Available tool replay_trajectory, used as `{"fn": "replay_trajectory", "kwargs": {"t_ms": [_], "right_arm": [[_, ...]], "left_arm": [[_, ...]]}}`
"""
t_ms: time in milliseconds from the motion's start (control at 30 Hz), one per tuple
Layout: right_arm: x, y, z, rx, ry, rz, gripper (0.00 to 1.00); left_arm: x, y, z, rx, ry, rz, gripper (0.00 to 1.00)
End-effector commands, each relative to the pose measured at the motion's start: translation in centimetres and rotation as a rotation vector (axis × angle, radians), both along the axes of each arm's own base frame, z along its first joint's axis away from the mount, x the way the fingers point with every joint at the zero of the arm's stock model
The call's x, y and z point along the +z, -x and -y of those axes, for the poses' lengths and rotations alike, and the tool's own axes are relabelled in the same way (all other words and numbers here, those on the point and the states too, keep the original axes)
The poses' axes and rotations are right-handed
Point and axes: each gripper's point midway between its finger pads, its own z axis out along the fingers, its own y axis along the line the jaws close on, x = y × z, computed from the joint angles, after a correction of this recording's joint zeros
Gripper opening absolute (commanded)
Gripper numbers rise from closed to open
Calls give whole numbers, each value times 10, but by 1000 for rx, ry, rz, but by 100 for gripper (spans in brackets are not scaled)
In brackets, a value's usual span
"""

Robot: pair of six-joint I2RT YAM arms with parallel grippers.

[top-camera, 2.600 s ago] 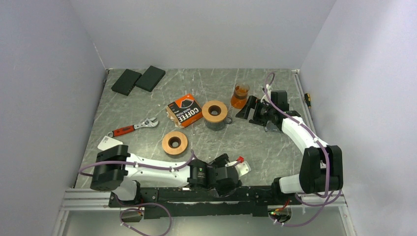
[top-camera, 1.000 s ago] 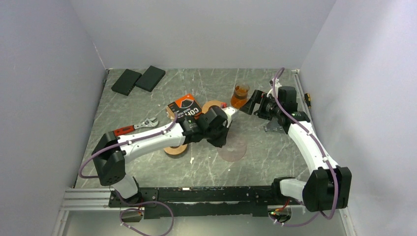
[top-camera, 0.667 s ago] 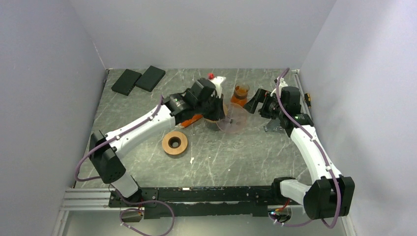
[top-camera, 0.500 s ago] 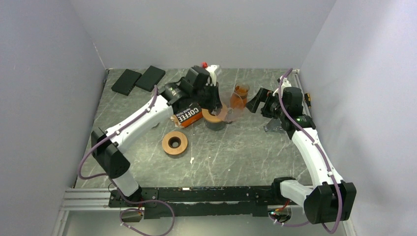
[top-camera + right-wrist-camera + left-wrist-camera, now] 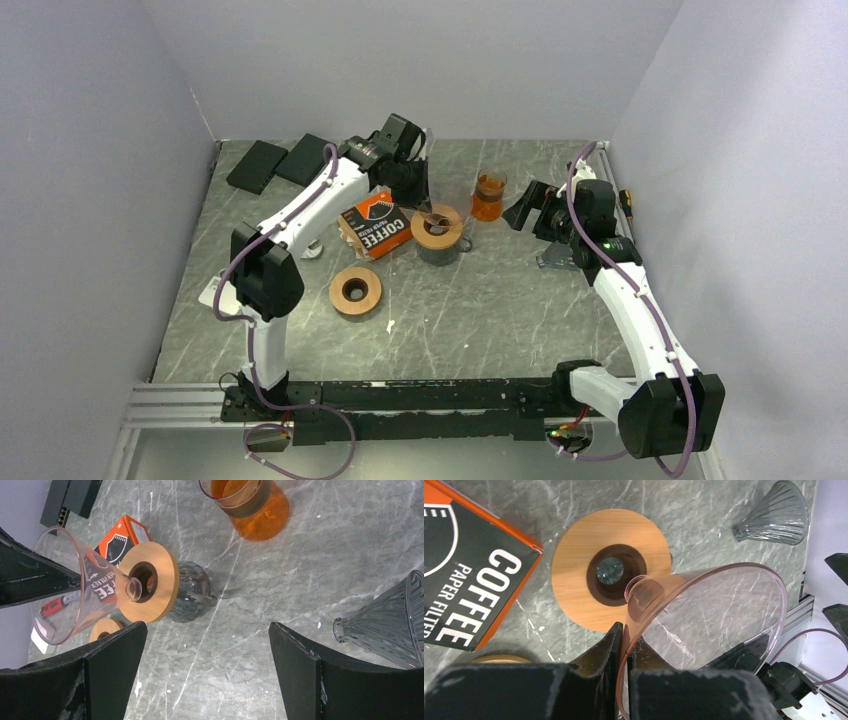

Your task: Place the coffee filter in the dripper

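Since the left gripper [image 5: 624,635], clamped on the funnel [image 5: 709,610], swung it over the wooden ring [image 5: 579,580], seating follows; right gripper [image 5: 207,630] gapes.

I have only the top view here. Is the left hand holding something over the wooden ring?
Observer: Yes. The left wrist view shows the left hand pinching the rim of a clear pink cone.
Operator: Where is its tip?
Observer: In the right wrist view the tip is at the edge of the hole in the wooden ring. The cone is tilted and not yet seated.
Operator: And the right hand?
Observer: The right hand is open and holds nothing. A ribbed glass cone lies on its side nearby.
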Motion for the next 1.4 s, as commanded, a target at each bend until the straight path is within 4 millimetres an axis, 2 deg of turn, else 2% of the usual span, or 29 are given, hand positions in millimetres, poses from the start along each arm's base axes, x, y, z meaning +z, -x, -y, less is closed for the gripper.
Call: {"fn": "replay_trajectory", "kwargs": {"t_ms": [0,333,700,1033,1100,1200,1367], "right_arm": [[8,-5,3,-7,15,47,98],[0,-5,-1,15,6,29,98],[-2,-6,3,8,30,21,98],[2,-9,4,4,41,27,98],[3,-10,4,3,40,28,98],[3,-11,5,0,40,27,98],[7,-12,4,3,33,34,98]], "left_arm": [[23,-8,-3,8,30,39,0],[-1,-15,-4,-9,34,-28,0],[-14,-26,-6,4,39,-24,0],[-22,-27,-5,-11,39,-49,7],[-22,-27,-4,-19,42,-49,12],[-20,-28,-5,-29,40,-42,25],[-1,-29,-3,-49,73,2,55]]}}
